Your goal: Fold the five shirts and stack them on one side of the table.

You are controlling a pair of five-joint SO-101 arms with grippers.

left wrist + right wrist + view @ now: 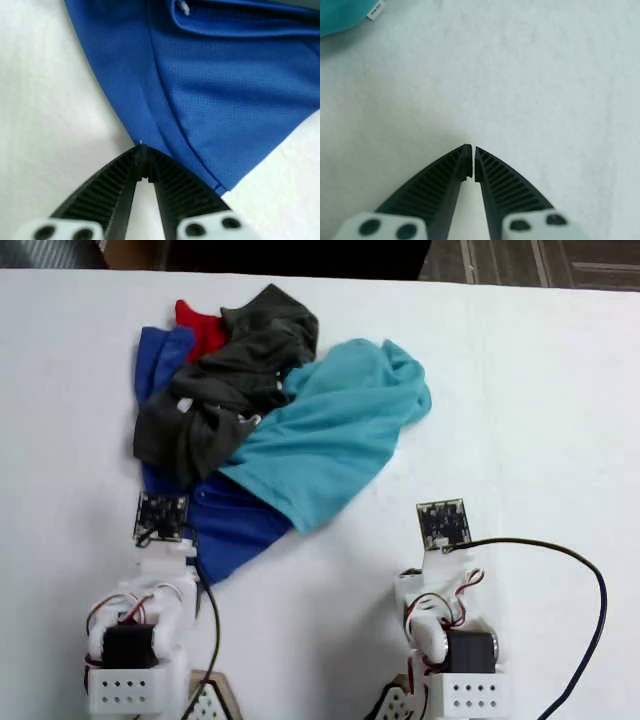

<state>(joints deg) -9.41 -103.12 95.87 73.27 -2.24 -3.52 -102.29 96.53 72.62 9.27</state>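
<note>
- A teal shirt (330, 440) and a dark shirt (230, 390) are covering most of a blue shirt (232, 525) on the bench's (540, 390) left half; a red shirt (203, 328) is barely peeking out.
- The left jaws are pressing together at the blue hem; the right jaws, over bare bench.

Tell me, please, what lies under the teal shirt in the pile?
The blue shirt sticks out from beneath the teal shirt, at its lower edge in the high view. How far it runs underneath, and whether anything else lies there, is covered.
</note>
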